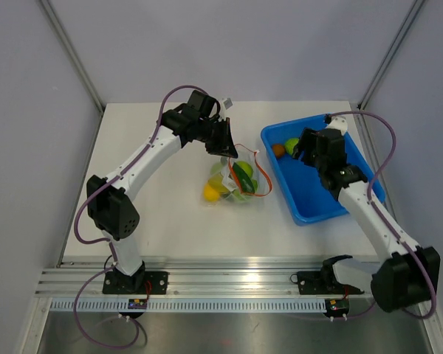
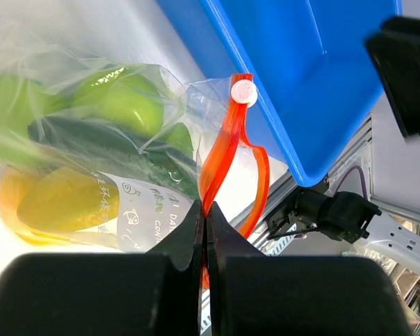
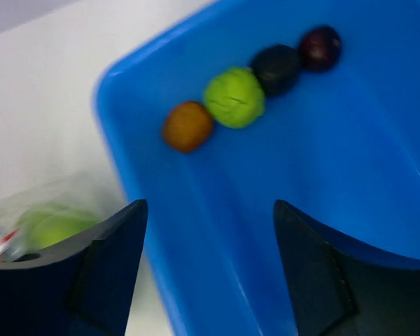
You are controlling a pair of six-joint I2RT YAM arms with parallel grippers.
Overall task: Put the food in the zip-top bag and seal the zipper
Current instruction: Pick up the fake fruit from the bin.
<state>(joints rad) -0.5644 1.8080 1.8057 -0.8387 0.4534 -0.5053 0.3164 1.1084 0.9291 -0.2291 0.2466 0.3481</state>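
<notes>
The zip-top bag (image 1: 235, 182) lies mid-table, clear and crinkly, holding green, yellow and dark green food (image 2: 119, 105). Its red-orange zipper (image 2: 222, 147) loops open, with a white slider (image 2: 243, 90) at the far end. My left gripper (image 2: 207, 210) is shut on the zipper strip at the bag's mouth and shows in the top view (image 1: 225, 146) just above the bag. My right gripper (image 3: 208, 204) hangs open and empty over the blue tray's left part (image 1: 301, 146). Ahead of it in the tray lie an orange ball (image 3: 187, 126), a green piece (image 3: 234, 96) and two dark pieces (image 3: 276, 68).
The blue tray (image 1: 321, 193) stands right of the bag, its near-left wall (image 3: 136, 175) close to the bag's mouth. A metal rail (image 1: 229, 284) runs along the table's near edge. Grey walls enclose the table on three sides.
</notes>
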